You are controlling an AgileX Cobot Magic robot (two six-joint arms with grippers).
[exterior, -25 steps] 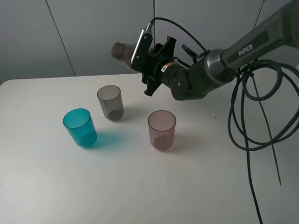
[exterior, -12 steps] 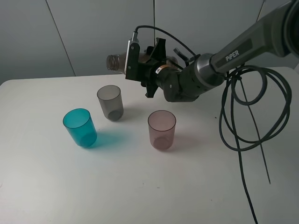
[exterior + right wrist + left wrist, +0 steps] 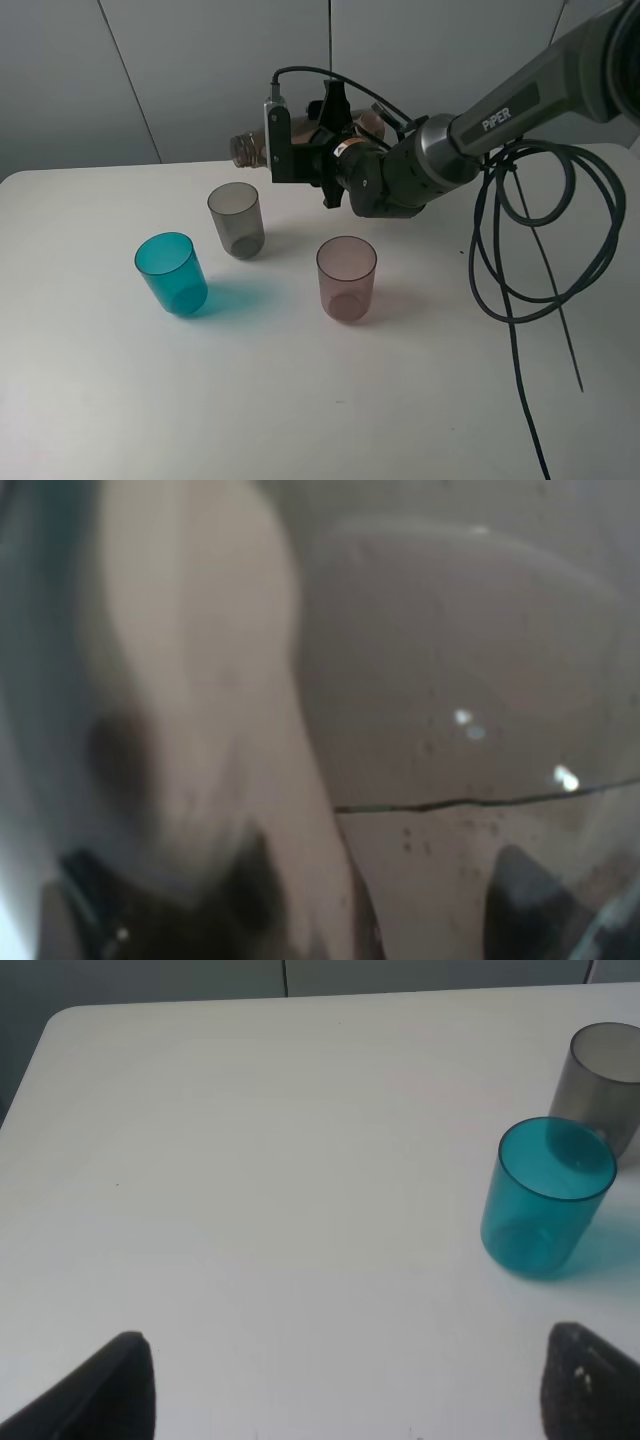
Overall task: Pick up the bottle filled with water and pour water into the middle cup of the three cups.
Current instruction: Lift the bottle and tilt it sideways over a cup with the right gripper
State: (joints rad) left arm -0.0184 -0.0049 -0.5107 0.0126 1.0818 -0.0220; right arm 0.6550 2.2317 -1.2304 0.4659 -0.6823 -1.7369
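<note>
Writing shows in one place only: white letters on my right arm spell "PiPER". I can read no label on anything else.

The high camera gives me part of the table. On it stand the three cups: a teal cup nearest the left side, the middle cup further back, and a pink cup to the right. They are apart and all upright. Black cables hang down from the right arm.

The right gripper is pinching the bottle and holds it up in the air. The bottle lies almost on its side, with its neck pointing left. Its mouth is up above the middle cup, not touching it. The bottle is see-through and smoky brown, with rings round its narrow neck.

The right wrist camera sees only the bottle, very close and blurry. It is a brown-grey blur with a thin dark line across it and some bright spots. No cup shows there.

The left wrist camera shows things from the other side. The teal cup and the middle cup sit at one edge, and the pink cup is out of that picture. The left gripper hangs above bare table, its two dark fingers spread wide and holding nothing.
</note>
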